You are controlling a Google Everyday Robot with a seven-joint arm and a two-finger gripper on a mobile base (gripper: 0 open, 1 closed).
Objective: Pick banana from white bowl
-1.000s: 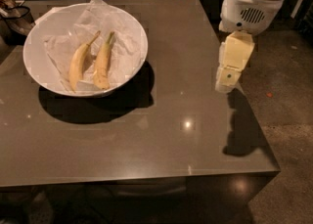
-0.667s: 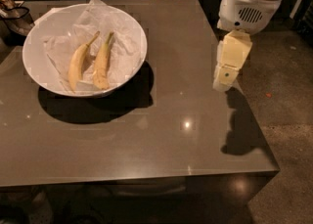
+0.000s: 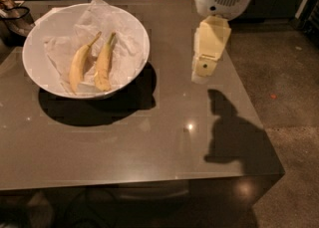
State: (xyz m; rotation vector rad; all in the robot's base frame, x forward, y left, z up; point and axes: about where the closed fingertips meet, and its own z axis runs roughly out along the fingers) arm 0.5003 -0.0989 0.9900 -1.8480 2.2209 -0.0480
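White bowl (image 3: 34, 65) holds two bananas (image 3: 79, 67), my gripper (image 3: 202, 72) hangs well apart on its right, and I cannot tell its grip state.

Indoor workspace, grey table (image 3: 124, 147), speckled hard floor (image 3: 294, 97), jaws hanging above table edge.

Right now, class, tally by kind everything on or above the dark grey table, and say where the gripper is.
Glossy round white bowl: 1
Crumpled white paper liner: 1
Yellow bananas: 2, lying in the bowl
Cream two-finger gripper: 1, above the table at its right side, apart from the bowl
Total: 5
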